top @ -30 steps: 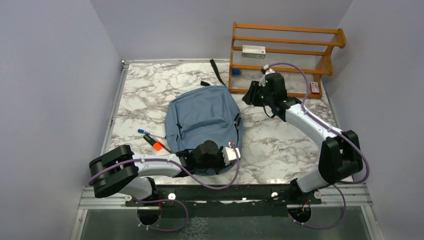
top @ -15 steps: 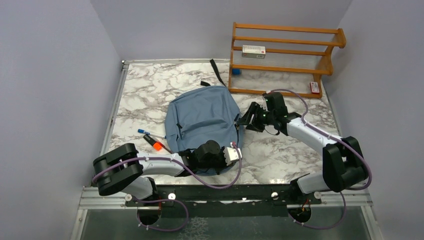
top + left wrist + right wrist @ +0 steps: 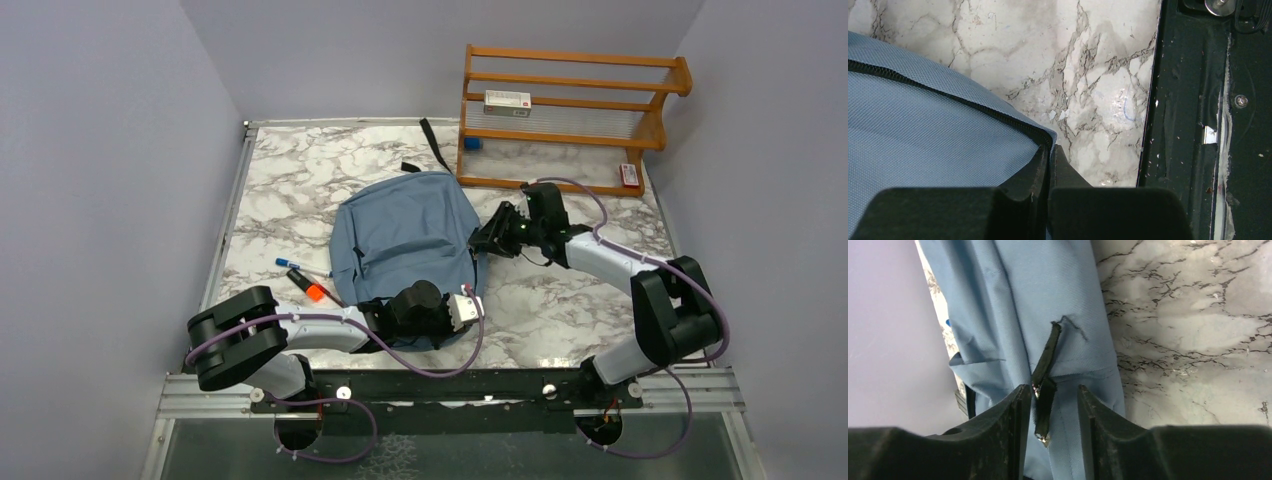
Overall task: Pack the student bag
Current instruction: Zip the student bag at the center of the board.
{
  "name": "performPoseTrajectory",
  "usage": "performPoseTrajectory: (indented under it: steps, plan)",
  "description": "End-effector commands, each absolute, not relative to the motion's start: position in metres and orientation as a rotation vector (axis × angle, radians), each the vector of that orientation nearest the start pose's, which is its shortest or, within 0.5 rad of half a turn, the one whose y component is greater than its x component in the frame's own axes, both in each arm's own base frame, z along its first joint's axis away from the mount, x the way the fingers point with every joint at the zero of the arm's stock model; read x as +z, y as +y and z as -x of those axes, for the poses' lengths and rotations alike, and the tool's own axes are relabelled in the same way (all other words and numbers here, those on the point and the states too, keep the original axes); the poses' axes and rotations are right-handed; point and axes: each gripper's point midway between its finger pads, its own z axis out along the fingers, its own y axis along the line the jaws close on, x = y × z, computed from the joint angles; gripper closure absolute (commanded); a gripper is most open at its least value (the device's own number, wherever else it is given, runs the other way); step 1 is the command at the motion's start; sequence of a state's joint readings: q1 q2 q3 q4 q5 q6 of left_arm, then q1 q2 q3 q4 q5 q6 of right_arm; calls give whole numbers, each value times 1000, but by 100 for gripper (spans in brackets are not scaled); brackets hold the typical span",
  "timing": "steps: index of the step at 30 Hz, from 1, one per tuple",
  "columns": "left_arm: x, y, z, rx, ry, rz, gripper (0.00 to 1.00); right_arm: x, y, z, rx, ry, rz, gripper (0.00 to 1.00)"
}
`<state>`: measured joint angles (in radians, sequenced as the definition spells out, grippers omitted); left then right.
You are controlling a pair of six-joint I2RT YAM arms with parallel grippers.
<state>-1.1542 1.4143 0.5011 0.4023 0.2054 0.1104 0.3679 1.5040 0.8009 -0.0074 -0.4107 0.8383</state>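
Note:
The student bag [image 3: 405, 235] is a dusty-blue backpack lying flat mid-table; its cloth also shows in part of the left wrist view [image 3: 923, 140] and the right wrist view [image 3: 1013, 300]. My left gripper [image 3: 452, 332] sits at the bag's near right corner, shut on the zippered edge [image 3: 1050, 152]. My right gripper [image 3: 480, 240] is at the bag's right side, open, its fingers [image 3: 1050, 395] standing either side of a black zipper pull [image 3: 1045, 365] without pinching it.
A wooden rack [image 3: 570, 100] at the back right holds a white box [image 3: 507, 100], a small blue item [image 3: 472, 143] and a red item [image 3: 628, 175]. A blue pen [image 3: 300, 267] and an orange-tipped marker [image 3: 312, 290] lie left of the bag. A black rail [image 3: 1198, 125] borders the near edge.
The right arm swung from the rack down to the bag's right side, and its fingers now straddle the zipper pull. The left gripper has stayed shut at the corner.

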Motion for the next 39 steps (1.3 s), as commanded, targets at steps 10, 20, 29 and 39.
performPoseTrajectory:
  steps: [10, 20, 29, 39]
  plan:
    - [60, -354, -103, -913, 1684, -1442, 100, 122, 230, -338, 1040, 2333, -267, 93]
    - [58, -354, -99, -936, 1682, -1460, 100, 147, 228, -363, 967, 2223, -174, 100]
    - [59, -352, -95, -946, 1677, -1471, 100, 147, 235, -401, 893, 2162, -69, 99]
    - [77, -368, -108, -921, 1622, -1450, 75, 154, 235, -432, 803, 2104, 29, 100]
